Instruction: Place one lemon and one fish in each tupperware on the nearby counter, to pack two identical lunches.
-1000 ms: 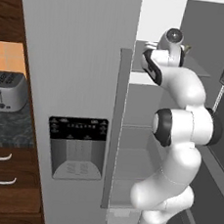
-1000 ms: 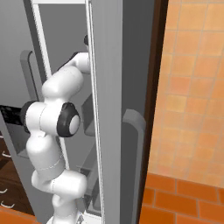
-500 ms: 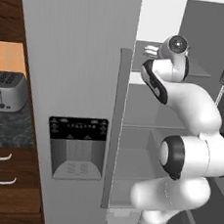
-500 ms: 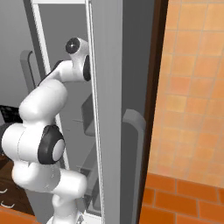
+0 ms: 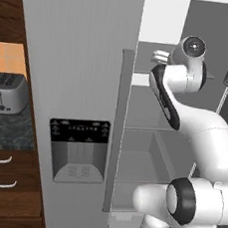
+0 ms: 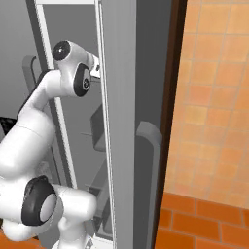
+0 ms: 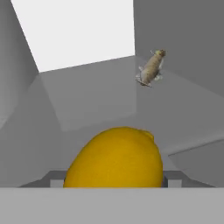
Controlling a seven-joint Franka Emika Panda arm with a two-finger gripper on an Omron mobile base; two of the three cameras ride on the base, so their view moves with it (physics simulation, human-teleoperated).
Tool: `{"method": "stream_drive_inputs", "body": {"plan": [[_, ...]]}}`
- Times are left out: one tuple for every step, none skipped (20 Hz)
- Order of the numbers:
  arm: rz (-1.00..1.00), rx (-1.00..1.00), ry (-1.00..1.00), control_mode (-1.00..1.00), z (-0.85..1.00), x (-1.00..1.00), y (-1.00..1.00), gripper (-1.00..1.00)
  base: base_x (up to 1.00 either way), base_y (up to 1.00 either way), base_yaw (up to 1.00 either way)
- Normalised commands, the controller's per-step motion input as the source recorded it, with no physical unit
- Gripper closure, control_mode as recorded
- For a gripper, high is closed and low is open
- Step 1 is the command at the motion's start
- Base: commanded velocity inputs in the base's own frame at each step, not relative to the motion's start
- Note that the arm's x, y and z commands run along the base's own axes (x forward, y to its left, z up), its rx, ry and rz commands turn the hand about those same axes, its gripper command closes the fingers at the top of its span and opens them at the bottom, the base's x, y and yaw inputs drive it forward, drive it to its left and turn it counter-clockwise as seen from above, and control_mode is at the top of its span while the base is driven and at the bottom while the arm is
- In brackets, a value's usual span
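Inside grey fridge (image 5: 151, 155), reaching over upper shelf (image 7: 100, 100). Gripper (image 7: 114, 177) closing around lemon (image 7: 114, 161), apparently gripping it; fish (image 7: 151, 68) lying farther back on shelf. Keeping grip centred, lifting straight, withdrawing clear of door (image 5: 84, 82) before swinging toward counter (image 5: 6, 129).

**Lemon up close, fish farther back**

In the hand view we see a lemon (image 7: 114, 158), smooth and yellow-orange with a small nub at its upper right, held low in the foreground between the gripper fingers. Well apart from it, we find one fish (image 7: 151, 68), slender and tan-beige, lying at a slant near the back wall.
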Motion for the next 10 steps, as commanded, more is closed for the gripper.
{"method": "stream_drive_inputs", "body": {"plan": [[0.00, 0.00, 0.32, -1.00, 0.00, -1.00, 0.16, 1.00, 0.00, 0.00, 0.00], [0.00, 0.00, 0.27, -1.00, -0.02, -1.00, 0.16, 1.00, 0.00, 0.00, 0.00], [0.00, 0.00, 0.14, -1.00, -0.56, -1.00, 0.08, 1.00, 0.00, 0.00, 0.00], [0.02, -0.07, 0.00, -1.00, -1.00, -1.00, 0.05, 1.00, 0.00, 0.00, 0.00], [0.05, -0.09, 0.00, -1.00, -1.00, -1.00, 0.11, 1.00, 0.00, 0.00, 0.00], [0.06, -0.10, -0.05, -1.00, -1.00, -1.00, 0.19, 1.00, 0.00, 0.00, 0.00], [0.08, -0.11, -0.12, -1.00, -1.00, -1.00, 0.24, 1.00, 0.00, 0.00, 0.00], [0.09, -0.08, -0.13, -1.00, -1.00, -1.00, 0.19, 1.00, 0.00, 0.00, 0.00], [0.11, -0.05, -0.15, -1.00, -0.97, -1.00, 0.14, 1.00, 0.00, 0.00, 0.00], [0.13, -0.02, -0.12, -1.00, -0.84, -1.00, 0.11, 1.00, 0.00, 0.00, 0.00]]}}
